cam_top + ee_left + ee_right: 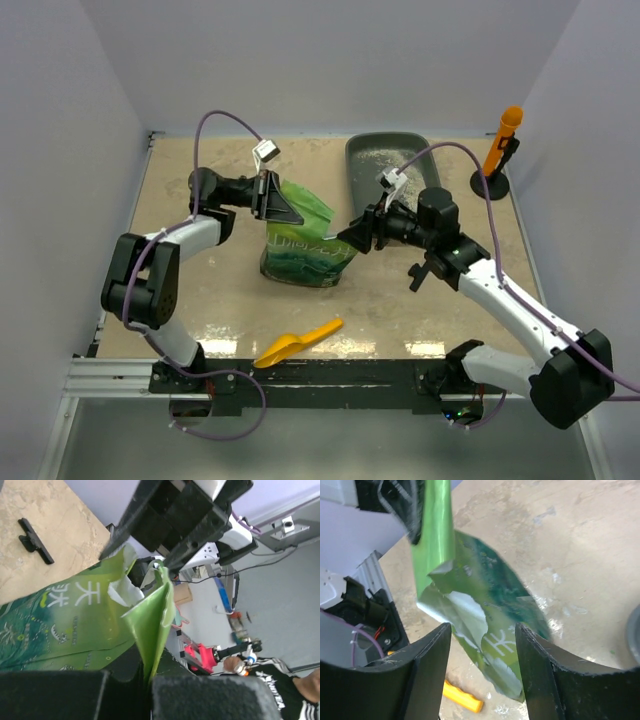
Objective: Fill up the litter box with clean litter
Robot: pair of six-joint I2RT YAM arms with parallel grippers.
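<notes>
Nearest our bases there's a yellow scoop (298,342) lying on the table (390,300), untouched. Just past it the green bag (300,245) stands mid-table, torn mouth up and leaning toward the back right. Our left gripper (272,197) has its fingers pressed together on the bag's top left edge; the left wrist view shows that flap clamped. Our right gripper (352,238) sits at the bag's right edge with fingers spread, the bag between them but not pinched yet.

We'd say the trick now is closing the right fingers low on the bag so we can tip it without the mouth collapsing.

Farther back, the litter box (388,172) sits near the rear wall, long axis running front to back, with no clean litter in it yet.
</notes>
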